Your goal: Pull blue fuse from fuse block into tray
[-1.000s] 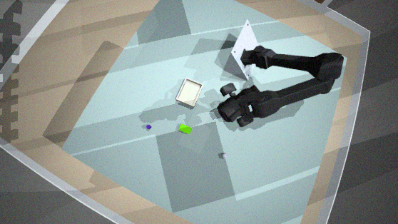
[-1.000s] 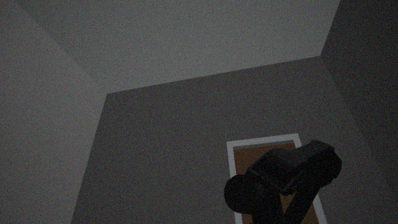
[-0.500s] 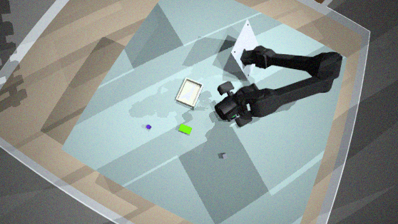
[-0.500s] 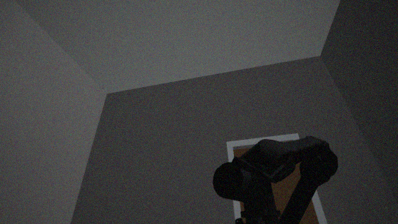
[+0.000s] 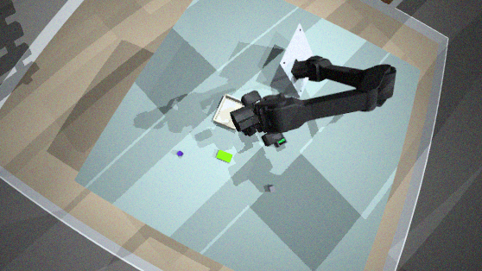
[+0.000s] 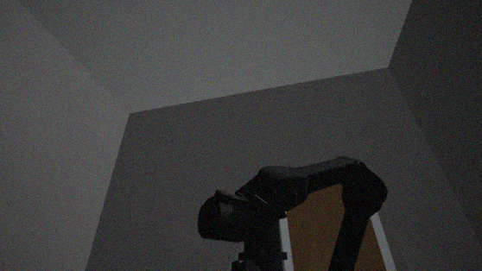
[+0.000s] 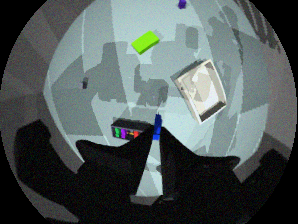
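My gripper [image 7: 157, 128] is shut on the blue fuse [image 7: 157, 127] in the wrist view, and the fuse sticks out past the fingertips. The fuse block [image 7: 120, 124] shows to the left of the fingertips, with green, purple, yellow and red fuses in it; its right end is hidden behind the left finger. The blue fuse is clear of the block in that view. The tray [image 7: 182, 95] [image 5: 220, 107] is a cream open box, ahead and to the right of the fingertips in the wrist view. In the top view the arm covers the block and part of the tray.
A bright green block [image 5: 224, 156] [image 7: 145, 42] lies beyond the tray side. A small purple thing [image 5: 180, 154] [image 7: 182, 4] and a small grey cube [image 5: 270, 188] [image 7: 85, 83] lie farther off. A white plate [image 5: 297, 45] is under the arm's base.
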You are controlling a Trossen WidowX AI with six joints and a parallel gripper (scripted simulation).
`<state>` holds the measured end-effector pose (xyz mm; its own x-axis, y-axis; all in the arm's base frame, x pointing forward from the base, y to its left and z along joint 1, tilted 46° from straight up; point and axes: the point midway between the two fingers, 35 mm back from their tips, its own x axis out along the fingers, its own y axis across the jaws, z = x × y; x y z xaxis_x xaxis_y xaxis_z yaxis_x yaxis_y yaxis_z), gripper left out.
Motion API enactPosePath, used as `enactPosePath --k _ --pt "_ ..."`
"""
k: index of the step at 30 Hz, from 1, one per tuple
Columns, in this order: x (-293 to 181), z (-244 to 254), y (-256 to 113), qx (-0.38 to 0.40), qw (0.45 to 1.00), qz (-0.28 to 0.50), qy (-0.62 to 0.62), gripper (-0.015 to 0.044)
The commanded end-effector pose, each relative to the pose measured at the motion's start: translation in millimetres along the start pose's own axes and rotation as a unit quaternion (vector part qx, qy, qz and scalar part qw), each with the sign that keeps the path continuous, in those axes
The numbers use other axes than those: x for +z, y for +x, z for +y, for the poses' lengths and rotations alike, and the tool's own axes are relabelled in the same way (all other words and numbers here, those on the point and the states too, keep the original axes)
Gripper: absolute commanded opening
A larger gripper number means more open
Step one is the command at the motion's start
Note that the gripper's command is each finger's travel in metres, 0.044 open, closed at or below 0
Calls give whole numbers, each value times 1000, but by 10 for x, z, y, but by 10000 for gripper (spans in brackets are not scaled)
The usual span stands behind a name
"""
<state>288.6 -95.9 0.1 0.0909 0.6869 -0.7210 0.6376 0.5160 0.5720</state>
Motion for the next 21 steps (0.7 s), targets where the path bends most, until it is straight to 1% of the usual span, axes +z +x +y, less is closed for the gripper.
enactPosePath --k 1,12,21 --pt "127 -163 10 -3 1000 1 -2 0" --pt "437 -709 37 -3 1000 2 -3 0" --pt "603 -1159 100 1 1000 5 -5 0"
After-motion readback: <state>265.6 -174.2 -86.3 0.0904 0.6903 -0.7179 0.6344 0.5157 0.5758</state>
